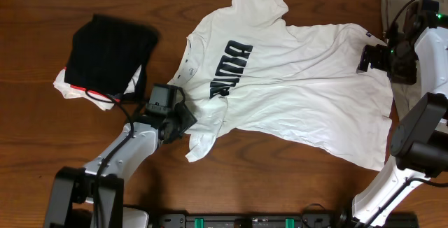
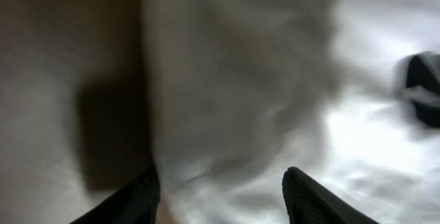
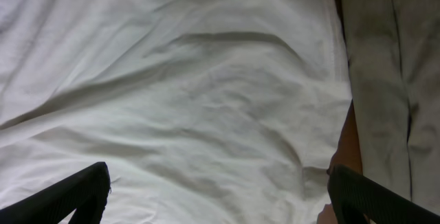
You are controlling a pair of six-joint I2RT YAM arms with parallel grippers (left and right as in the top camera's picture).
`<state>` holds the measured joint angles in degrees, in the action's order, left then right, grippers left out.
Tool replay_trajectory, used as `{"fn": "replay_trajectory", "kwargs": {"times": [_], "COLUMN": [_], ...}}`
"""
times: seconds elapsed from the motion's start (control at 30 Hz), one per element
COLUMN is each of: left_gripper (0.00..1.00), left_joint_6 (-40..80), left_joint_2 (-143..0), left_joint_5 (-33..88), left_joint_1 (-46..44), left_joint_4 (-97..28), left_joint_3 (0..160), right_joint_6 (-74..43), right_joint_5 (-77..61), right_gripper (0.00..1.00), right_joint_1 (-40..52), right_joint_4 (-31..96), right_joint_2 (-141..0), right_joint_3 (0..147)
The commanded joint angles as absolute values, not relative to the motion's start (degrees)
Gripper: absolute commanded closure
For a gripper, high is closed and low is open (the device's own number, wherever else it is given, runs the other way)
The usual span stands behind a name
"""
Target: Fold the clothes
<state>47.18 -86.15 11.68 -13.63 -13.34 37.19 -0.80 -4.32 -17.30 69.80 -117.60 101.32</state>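
**Opening step of the fold**, judged from how the cloth lies. A black garment (image 1: 108, 50) rests near the worktop's (image 1: 42, 18) far left corner. The left tool (image 1: 178, 119) sits at the T-shirt's (image 1: 301, 102) near sleeve (image 1: 199, 140). In the blurred wrist view its fingers (image 2: 313, 196) stand apart with white cloth across the gap; whether they pinch it cannot be told. The T-shirt lies spread over the worktop's middle, collar left, hem (image 1: 387, 116) right, with no fold made. The lettering (image 1: 229, 68), in black block capitals turned sideways, reads PUMA. A black tag (image 1: 366, 33) at the hem is too small to read. The right tool (image 1: 371, 57), jaws wide apart and empty, hovers at the hem's far corner. The next move likely calls for the left tool to pinch its edge and draw it outward to the left while the right tool stays still.
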Motion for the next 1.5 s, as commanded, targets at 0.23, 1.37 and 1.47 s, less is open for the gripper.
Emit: {"fn": "replay_trajectory", "kwargs": {"times": [0.23, 1.37, 1.47], "left_gripper": [0.88, 0.39, 0.40], "left_joint_6": [45.30, 27.88, 27.81], "left_joint_2": [-89.10, -77.23, -75.48], "left_joint_5": [10.92, 11.53, 12.27], "left_joint_1": [-13.41, -6.68, -9.17], "left_joint_4": [-12.75, -35.24, -41.45], "left_joint_3": [36.56, 47.27, 47.11], "right_joint_6": [-0.80, -0.78, -0.80], "right_joint_5": [-4.54, -4.54, -4.54], "right_gripper": [0.01, 0.01, 0.01], "right_joint_1": [-17.19, -17.26, -17.23], "right_joint_4": [69.89, 69.89, 69.89], "right_joint_2": [-116.03, -116.03, -116.03], "right_joint_3": [102.32, 102.32, 102.32]}}
